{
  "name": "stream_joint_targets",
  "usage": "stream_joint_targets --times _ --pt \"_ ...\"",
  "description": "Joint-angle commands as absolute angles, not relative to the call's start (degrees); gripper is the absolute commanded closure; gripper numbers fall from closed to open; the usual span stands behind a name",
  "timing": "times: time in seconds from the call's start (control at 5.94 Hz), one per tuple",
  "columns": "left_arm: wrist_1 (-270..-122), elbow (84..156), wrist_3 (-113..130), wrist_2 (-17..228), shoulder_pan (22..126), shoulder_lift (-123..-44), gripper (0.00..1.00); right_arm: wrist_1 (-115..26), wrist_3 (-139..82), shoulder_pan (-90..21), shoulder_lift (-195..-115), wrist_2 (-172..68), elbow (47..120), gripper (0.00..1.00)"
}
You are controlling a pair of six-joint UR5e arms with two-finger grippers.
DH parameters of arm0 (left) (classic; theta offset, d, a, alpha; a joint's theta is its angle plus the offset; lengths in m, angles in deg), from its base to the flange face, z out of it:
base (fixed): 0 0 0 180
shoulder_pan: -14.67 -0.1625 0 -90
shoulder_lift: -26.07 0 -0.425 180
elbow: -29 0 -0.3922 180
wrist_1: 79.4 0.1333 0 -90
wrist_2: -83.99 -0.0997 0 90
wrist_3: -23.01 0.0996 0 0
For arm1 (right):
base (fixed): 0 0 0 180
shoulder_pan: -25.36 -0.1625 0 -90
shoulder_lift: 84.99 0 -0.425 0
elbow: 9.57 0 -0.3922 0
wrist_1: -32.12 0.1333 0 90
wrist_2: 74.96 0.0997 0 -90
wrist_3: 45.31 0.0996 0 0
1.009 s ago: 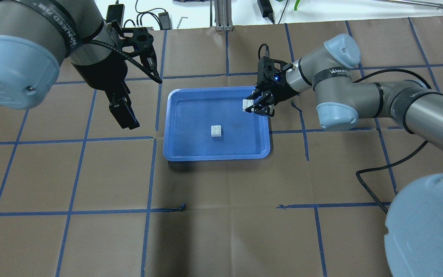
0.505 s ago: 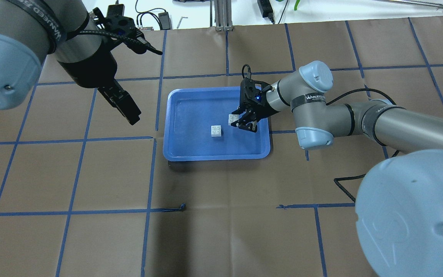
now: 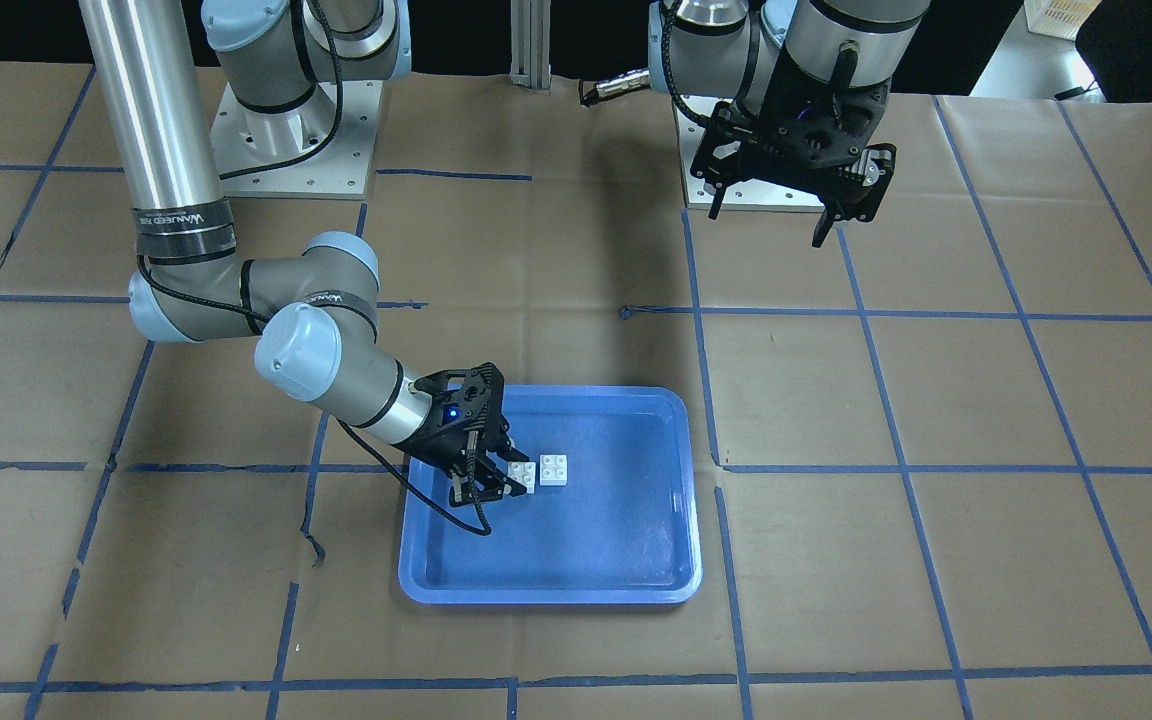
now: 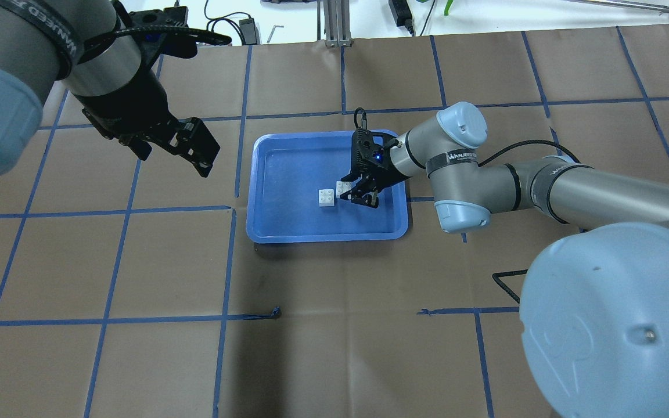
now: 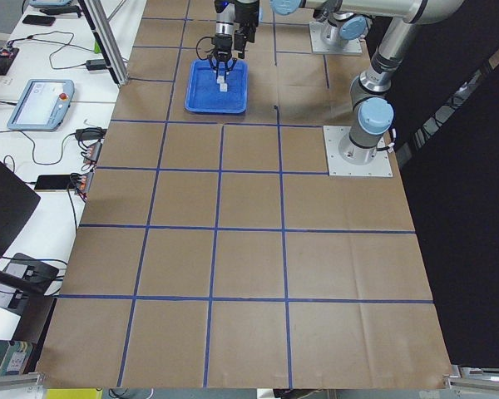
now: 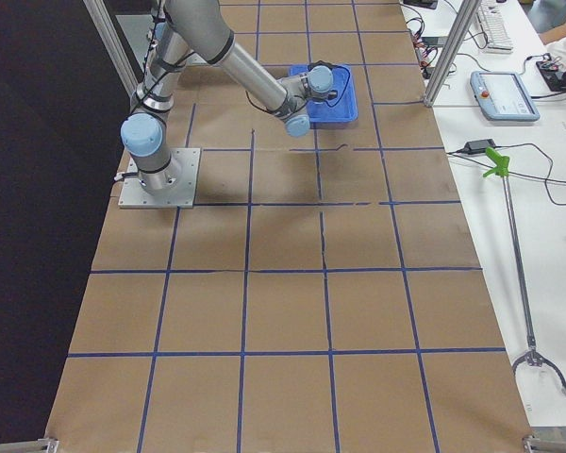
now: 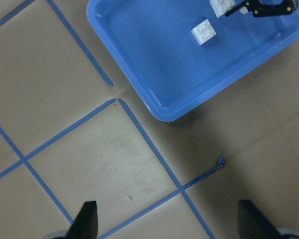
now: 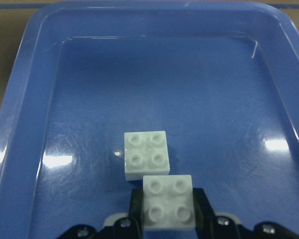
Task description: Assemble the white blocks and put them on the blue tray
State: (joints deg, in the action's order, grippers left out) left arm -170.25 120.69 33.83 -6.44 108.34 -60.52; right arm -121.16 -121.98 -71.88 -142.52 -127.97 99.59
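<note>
2 arms reach over a table (image 4: 334, 360) covered in brown paper and ruled into squares with blue tape (image 4: 224, 261). Past its far edge, cables and a power brick (image 4: 248, 25) lie on a white surface, with a metal post (image 4: 334, 23) standing there too. The side views show white benches along the table, one with a grey tablet (image 5: 40, 103) on it. A black cable (image 4: 506, 276) loops along the right arm, clear of the paper.

The blue tray (image 4: 265, 229) sits near the middle of the table. 1 white block (image 4: 327, 198) lies studs up on the tray floor. The right gripper (image 4: 359, 196) is closed around the other block (image 8: 168, 203) (studs up as well), just beside the lying one on the robot's right. Whether the 2 touch I cannot tell. The left gripper (image 7: 169, 221) hangs over the paper off the tray's left side, fingers wide apart and holding nothing.
</note>
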Motion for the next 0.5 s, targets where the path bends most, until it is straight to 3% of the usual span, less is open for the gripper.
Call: stream_joint_targets --times 0.0,0.34 --pt "-168.3 120.8 26.9 -6.6 107.9 -60.0 0.0 -121.2 -121.9 -72.3 -142.2 -128.0 99.6 0.63" --pt "-168.8 120.5 24.9 -6.7 107.5 -59.7 0.0 -121.0 -121.7 -72.3 -142.2 -128.0 99.6 0.63"
